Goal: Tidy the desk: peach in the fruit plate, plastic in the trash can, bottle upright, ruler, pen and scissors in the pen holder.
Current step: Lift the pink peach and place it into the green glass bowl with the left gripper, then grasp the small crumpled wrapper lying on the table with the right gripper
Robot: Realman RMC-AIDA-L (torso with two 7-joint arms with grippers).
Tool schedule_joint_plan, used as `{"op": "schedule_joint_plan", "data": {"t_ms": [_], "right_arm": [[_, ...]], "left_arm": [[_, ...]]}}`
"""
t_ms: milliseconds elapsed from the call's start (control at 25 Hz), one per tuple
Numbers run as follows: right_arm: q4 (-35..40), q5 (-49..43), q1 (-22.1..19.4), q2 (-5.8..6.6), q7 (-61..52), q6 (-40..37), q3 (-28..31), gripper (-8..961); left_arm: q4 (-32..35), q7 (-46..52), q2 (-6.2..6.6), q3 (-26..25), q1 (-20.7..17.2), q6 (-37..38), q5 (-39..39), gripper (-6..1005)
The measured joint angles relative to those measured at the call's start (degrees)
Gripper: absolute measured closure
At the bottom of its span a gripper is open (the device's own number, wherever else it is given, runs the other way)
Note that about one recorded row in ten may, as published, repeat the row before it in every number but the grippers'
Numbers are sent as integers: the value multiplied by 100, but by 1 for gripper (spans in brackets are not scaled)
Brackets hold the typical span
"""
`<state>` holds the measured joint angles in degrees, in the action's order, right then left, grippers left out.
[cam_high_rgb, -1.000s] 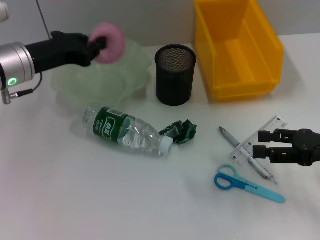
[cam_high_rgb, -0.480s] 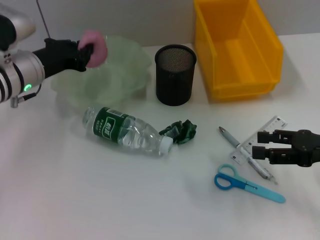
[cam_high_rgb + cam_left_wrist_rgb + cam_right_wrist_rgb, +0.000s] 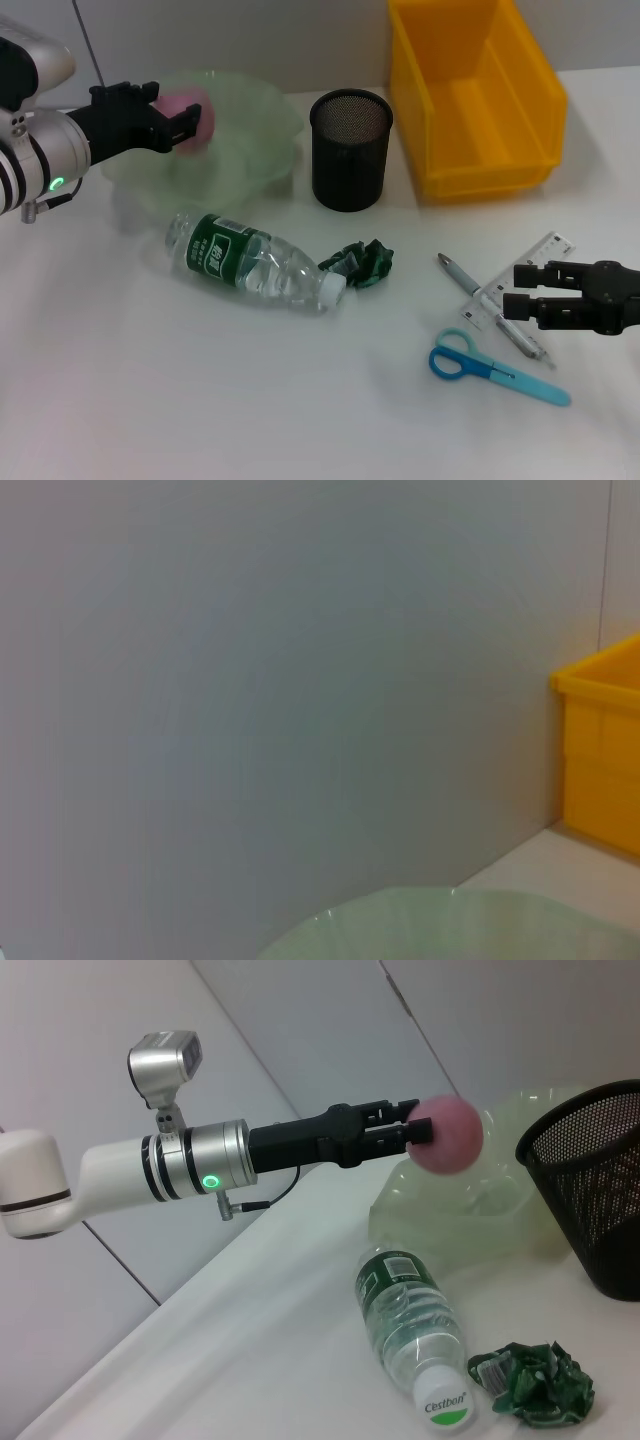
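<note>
One bottle (image 3: 415,1328), cap reading "Cestbon"

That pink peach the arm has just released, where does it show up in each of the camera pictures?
Head view: the peach is at the upper left, just released by the left gripper over the green plate.
Left wrist view: the peach is not in it; only the plate's rim shows.
Right wrist view: the peach is upper right of centre, at the gripper's tip.
Shared landmark: the green plate.
</note>
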<state>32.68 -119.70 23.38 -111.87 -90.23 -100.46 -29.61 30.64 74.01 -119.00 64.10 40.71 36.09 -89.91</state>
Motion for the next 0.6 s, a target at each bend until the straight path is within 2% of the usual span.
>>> {"op": "schedule_joint_plan", "data": {"t_ms": [240, 440, 520, 560, 600], "right_arm": [[1, 0, 0, -2, -15, 1, -1, 121], [1, 0, 0, -12, -17, 39, 27, 121], [1, 0, 0, -12, -17, 46, 33, 121], [1, 9, 0, -15, -17, 55, 40, 121], [1, 9, 0, -15, -17, 55, 40, 121]], "left_arm": [[-4, 29, 0, -3, 2, -6, 0, 290], [22, 260, 15, -31, 3, 173, 99, 202], [72, 478, 43, -94, -18, 461, 131, 184], [139, 724, 73, -208, -63, 909, 134, 184], [139, 724, 73, -208, -63, 909, 134, 184]]}}
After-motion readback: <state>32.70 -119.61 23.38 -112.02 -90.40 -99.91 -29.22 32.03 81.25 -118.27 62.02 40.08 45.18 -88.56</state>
